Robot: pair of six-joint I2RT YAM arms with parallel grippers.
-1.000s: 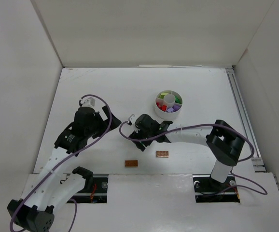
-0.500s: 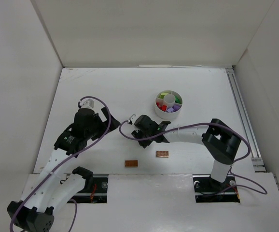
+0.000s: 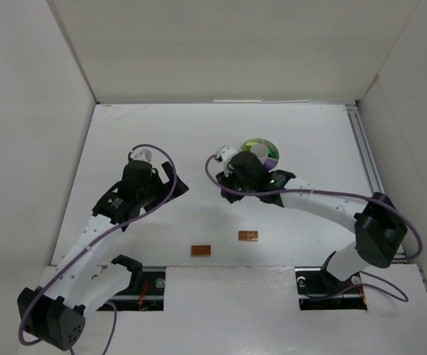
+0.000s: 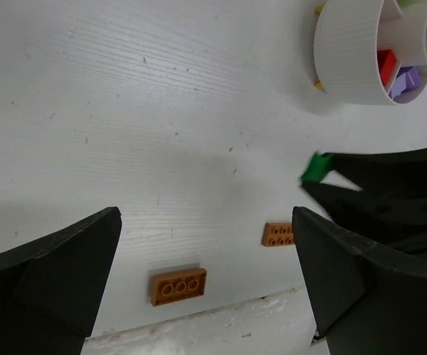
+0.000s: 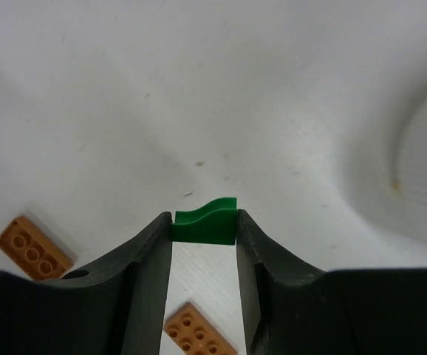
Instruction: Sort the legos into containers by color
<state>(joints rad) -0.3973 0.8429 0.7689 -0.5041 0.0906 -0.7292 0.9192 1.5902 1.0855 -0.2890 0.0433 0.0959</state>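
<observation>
The dish (image 4: 346,52) stood on the table (image 3: 162,140) right of its centre, somewhat nearer the far edge, with several bricks (image 4: 385,65) in its compartments. At its near-left side, the right gripper (image 5: 203,231) held one small brick (image 5: 206,216) between its fingers. The left gripper (image 4: 206,222) hung left of the centre. Close to the near edge lay the left brick (image 3: 201,250) and, apart from it and slightly farther in, the right brick (image 3: 247,236).

Robotics lab test cell. Plain white boards, back panel (image 3: 228,44), left panel (image 3: 21,111) and right panel (image 3: 413,111), box in white tabletop (image 3: 199,133). Left arm (image 3: 88,240) and right arm (image 3: 324,201) bolted at near edge, bases set in black cut-outs (image 3: 143,285). Purple cables (image 3: 171,174) loop along arms. Metal rail (image 3: 366,159) along tabletop's right edge. Props: small divided white dish (image 4: 346,52), orange-brown legos (image 3: 201,250) on tabletop. Flat, even lighting.
</observation>
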